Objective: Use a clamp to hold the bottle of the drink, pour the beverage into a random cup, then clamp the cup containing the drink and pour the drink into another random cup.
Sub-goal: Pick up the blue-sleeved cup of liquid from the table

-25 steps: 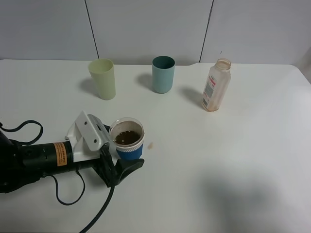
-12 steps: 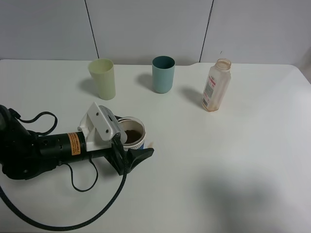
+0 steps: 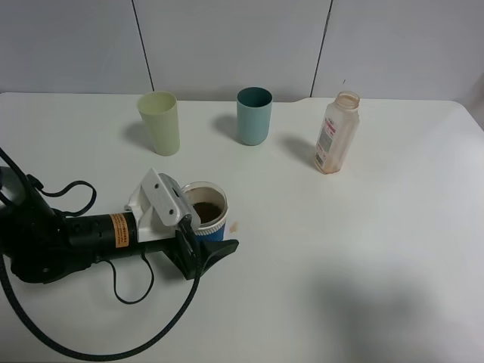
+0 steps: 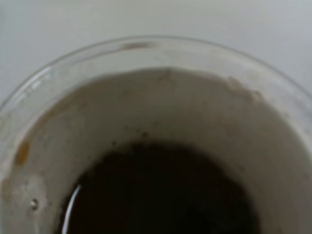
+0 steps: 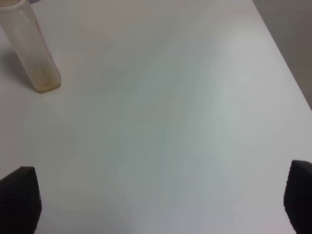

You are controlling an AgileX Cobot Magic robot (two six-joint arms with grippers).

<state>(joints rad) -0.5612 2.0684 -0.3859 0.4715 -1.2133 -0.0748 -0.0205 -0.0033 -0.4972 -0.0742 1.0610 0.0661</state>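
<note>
The white cup with a blue band (image 3: 206, 213) stands on the table at front left, with dark brown beverage (image 3: 204, 212) inside. My left gripper (image 3: 212, 227) lies low on the table and stands open, one jaw on each side of the cup; only the near finger (image 3: 218, 252) shows. The left wrist view looks straight into the cup's stained inside (image 4: 161, 92) and the beverage (image 4: 161, 200). The bottle (image 3: 336, 134) stands at back right, looking nearly empty, also in the right wrist view (image 5: 31, 48). The yellow-green tumbler (image 3: 160, 123) stands at back left. My right gripper (image 5: 158, 200) is open above bare table.
A teal cup (image 3: 253, 116) stands at the back between the tumbler and the bottle. A small brown spot (image 3: 234, 225) marks the table just right of the banded cup. The left arm's black cable (image 3: 113, 344) loops over the front left of the table.
The left gripper has slid right and forward, so the banded cup now sits deeper between its jaws. The cup has hardly shifted. Bottle, tumbler and teal cup stay put.
</note>
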